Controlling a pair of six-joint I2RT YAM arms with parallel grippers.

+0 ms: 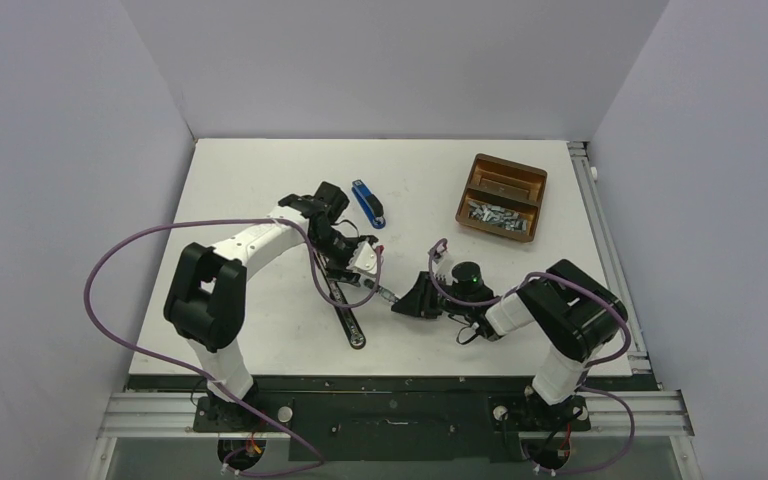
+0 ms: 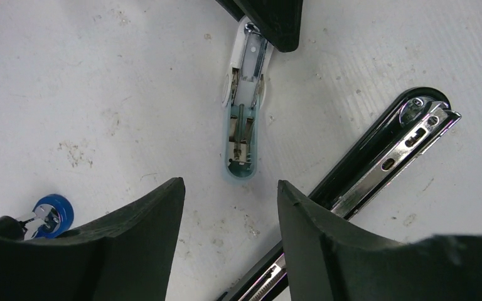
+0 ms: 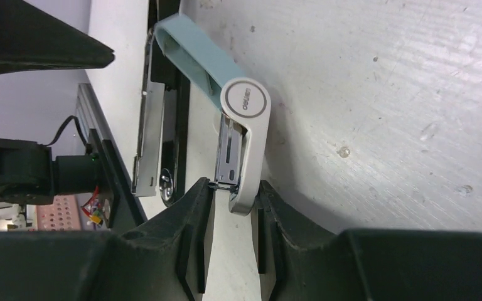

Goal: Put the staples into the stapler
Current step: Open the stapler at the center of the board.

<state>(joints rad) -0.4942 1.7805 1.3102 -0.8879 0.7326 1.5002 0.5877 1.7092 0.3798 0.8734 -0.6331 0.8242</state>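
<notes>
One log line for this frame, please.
right jaws: shut on white stapler, hinged open | left jaws: open, empty, above it | staples: in brown tray | black stapler: open, beside

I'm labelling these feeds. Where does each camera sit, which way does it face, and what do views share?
Top external: above and behind the robot, looking down at the table; left arm and right arm show whole.
Left wrist: on the left arm, facing down at the white-and-teal stapler; the open left gripper frames the bottom.
Right wrist: on the right arm, facing along the right gripper, clamped on that stapler's end.
Shared: both wrist views show that stapler and the long black stapler.
</notes>
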